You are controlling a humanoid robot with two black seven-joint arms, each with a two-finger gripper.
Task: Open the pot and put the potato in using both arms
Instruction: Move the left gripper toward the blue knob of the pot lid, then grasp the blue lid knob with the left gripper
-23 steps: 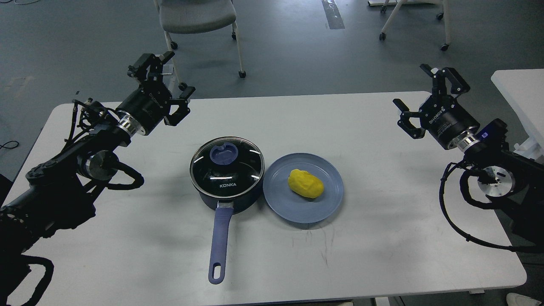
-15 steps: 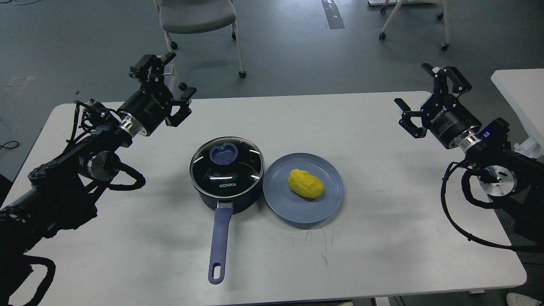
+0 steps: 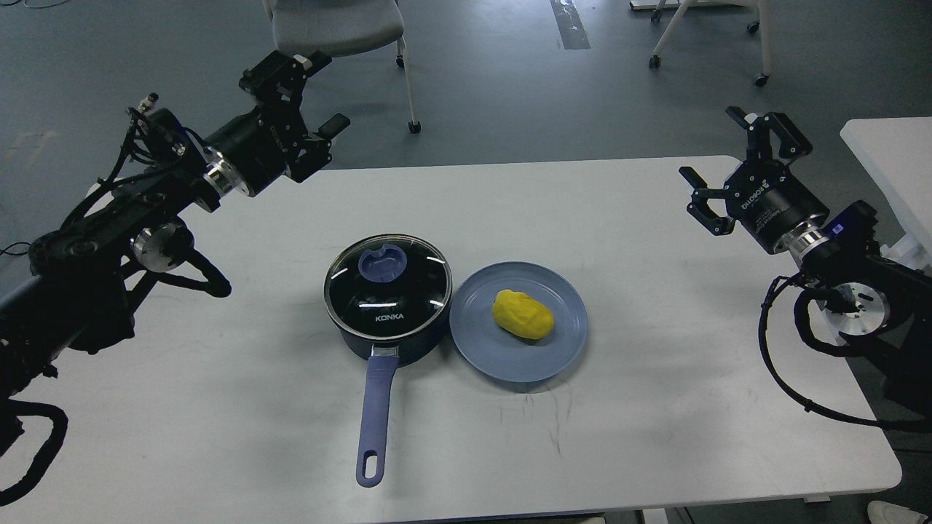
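Potato [image 3: 522,314] on plate [image 3: 564,342] beside lidded pot [image 3: 387,300]; both end effectors spread.

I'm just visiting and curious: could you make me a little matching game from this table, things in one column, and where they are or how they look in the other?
Things:
1. potato
2. lid
3. pot handle
4. left gripper

Descriptions:
A. open, in the air over the table's far left edge
B. yellow, lying on the blue plate
C. closed on the pot, glass with a blue knob
D. long and blue, pointing toward the near table edge

Pairs: 1-B, 2-C, 3-D, 4-A
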